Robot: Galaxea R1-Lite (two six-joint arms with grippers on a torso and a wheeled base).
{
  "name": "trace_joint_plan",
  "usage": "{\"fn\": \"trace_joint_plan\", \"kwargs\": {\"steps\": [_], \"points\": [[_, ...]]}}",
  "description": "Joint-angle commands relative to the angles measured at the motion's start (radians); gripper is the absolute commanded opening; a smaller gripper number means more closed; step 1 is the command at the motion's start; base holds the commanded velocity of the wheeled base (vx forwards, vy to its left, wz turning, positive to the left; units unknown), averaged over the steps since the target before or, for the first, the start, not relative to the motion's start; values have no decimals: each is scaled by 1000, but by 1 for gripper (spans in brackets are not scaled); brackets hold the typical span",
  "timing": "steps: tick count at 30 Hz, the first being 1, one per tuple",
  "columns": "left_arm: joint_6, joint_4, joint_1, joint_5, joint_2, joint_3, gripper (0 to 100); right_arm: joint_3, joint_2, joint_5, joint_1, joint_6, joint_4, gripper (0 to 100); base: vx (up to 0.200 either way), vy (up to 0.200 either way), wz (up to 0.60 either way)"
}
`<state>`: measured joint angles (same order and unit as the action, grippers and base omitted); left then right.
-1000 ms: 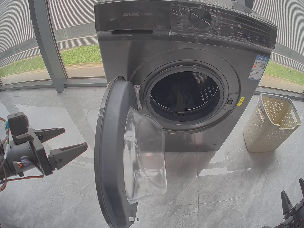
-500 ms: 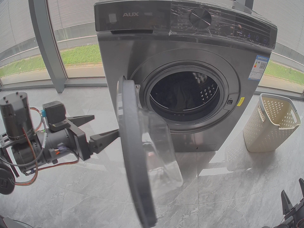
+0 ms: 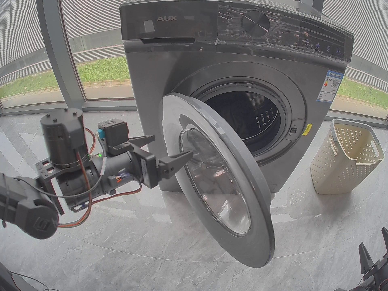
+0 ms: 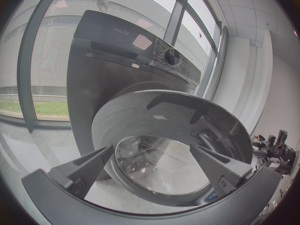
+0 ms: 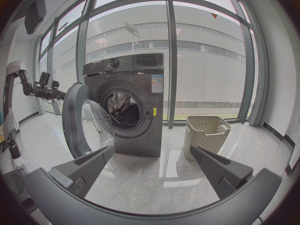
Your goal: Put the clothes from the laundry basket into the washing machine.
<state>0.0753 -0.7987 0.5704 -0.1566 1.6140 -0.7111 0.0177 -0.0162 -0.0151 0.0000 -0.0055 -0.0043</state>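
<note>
the round grey glass-centred door (image 3: 226, 182) has swung from wide open to about half shut, pushed by the left gripper (image 3: 173, 144), whose spread fingers have come in toward the grey front-loading washing machine (image 3: 161, 69); one tip touches the door's face. loading looks finished: dark cloth (image 3: 238, 116) seems to lie in the drum, and the cream perforated laundry basket (image 3: 347, 158), right of the machine, shows no clothes. the right gripper (image 5: 151, 150) hangs spread and empty, well before the machine. silver lettering (image 3: 167, 18), a blue-white label (image 3: 330, 86) and a yellow sticker (image 3: 307, 129) mark its front.
</note>
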Motion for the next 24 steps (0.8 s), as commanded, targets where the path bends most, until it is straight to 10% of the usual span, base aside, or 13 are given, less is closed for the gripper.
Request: {"fn": "trace_joint_plan", "kwargs": {"steps": [1,9,16,24], "points": [[18,-42,-4,23,124,-77,100,-18,10,0,0,-1,0,100,0,0,0],[109,-112,-9,183,267,-248,100,-18,10,0,0,-1,0,100,0,0,0],[110,-102,-17,210,251,-214,100,-18,10,0,0,-1,0,100,0,0,0],[81,-22,28,212,-132,130,100,-18,10,0,0,-1,0,100,0,0,0]]}}
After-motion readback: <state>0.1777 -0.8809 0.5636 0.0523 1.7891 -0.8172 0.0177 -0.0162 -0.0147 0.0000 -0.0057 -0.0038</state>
